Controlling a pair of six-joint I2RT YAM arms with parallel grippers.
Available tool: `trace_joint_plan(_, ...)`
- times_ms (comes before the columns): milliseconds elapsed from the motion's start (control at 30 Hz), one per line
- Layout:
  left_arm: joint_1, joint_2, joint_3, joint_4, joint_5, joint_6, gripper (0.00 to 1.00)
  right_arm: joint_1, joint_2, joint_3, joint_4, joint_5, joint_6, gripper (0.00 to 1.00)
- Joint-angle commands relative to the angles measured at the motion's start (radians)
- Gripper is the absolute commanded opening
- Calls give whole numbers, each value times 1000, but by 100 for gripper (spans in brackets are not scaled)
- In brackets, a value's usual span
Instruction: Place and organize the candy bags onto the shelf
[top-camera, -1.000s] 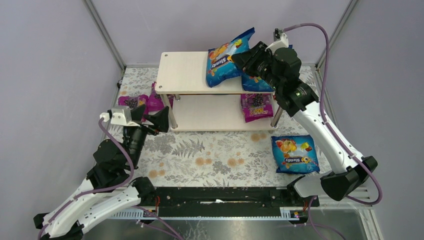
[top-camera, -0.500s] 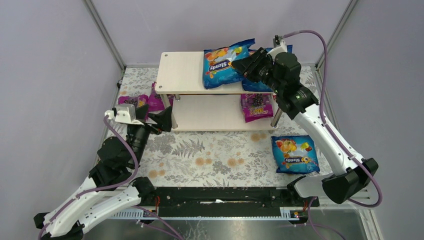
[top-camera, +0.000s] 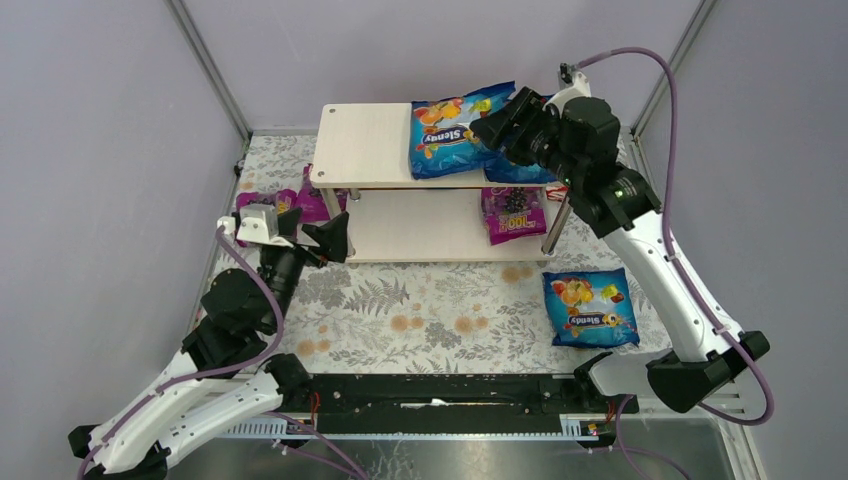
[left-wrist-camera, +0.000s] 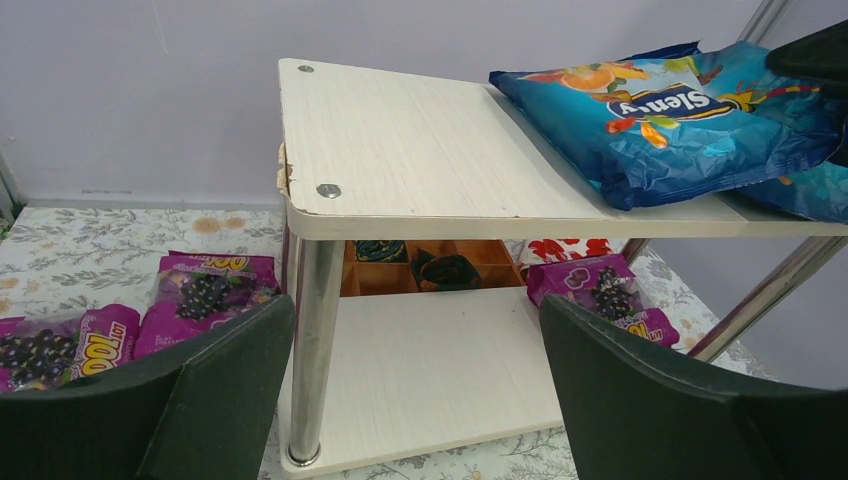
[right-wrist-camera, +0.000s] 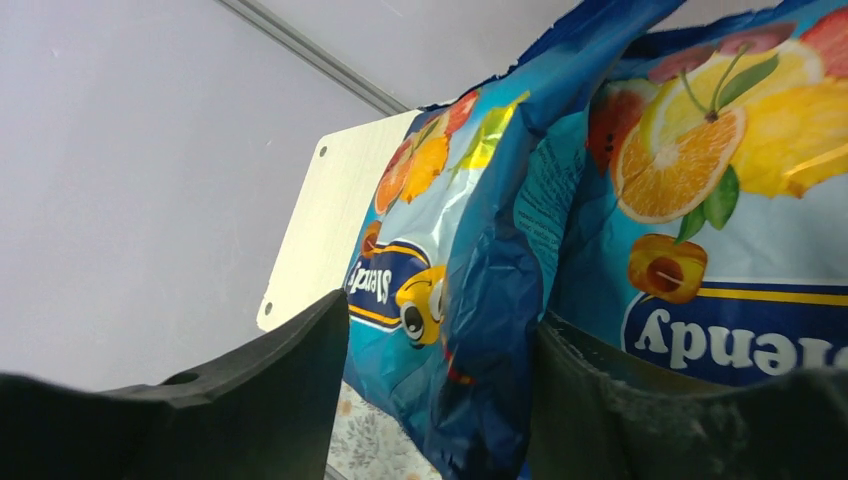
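The shelf (top-camera: 365, 145) stands at the back of the table. One blue candy bag (top-camera: 455, 135) lies on its top board, and a second blue bag (top-camera: 515, 172) lies beside it under my right gripper (top-camera: 500, 122). In the right wrist view my right gripper (right-wrist-camera: 440, 380) is open around the edge of the first blue bag (right-wrist-camera: 470, 250), with a gap at the left finger. A third blue bag (top-camera: 590, 307) lies on the table at the right. One magenta bag (top-camera: 513, 215) is on the lower board. Two magenta bags (top-camera: 265, 203) (top-camera: 312, 205) lie left of the shelf. My left gripper (top-camera: 305, 235) is open and empty.
The left wrist view shows the shelf's front-left metal post (left-wrist-camera: 310, 340) just ahead of my left gripper (left-wrist-camera: 415, 400), and the lower board (left-wrist-camera: 430, 370). A brown divided box (left-wrist-camera: 430, 265) sits behind the shelf. Grey walls enclose the flower-patterned table (top-camera: 430, 310).
My right gripper has lowered the tilted blue bag flat onto the top board and opened its jaws. My left arm has moved slightly towards the shelf.
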Motion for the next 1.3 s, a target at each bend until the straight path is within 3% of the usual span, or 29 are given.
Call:
trace_joint_plan(0, 10, 11, 8, 26, 27, -12, 97, -3, -41, 115, -109, 62, -103, 67)
trace_joint_plan(300, 17, 19, 8, 25, 38, -19, 97, -2, -129, 21, -167, 108, -132, 64)
trace_joint_plan(700, 28, 38, 11, 24, 57, -30, 97, -2, -166, 10, -270, 208, -218, 27)
trace_joint_plan(1000, 43, 56, 14, 24, 75, -40, 97, -2, -192, -25, -293, 246, -245, 27)
trace_joint_plan(1100, 44, 58, 14, 24, 75, -41, 97, -2, -214, -15, -319, 232, -270, 36)
trace_joint_plan(1267, 48, 54, 14, 24, 70, -41, 97, -2, -360, -94, -342, 141, -334, 82)
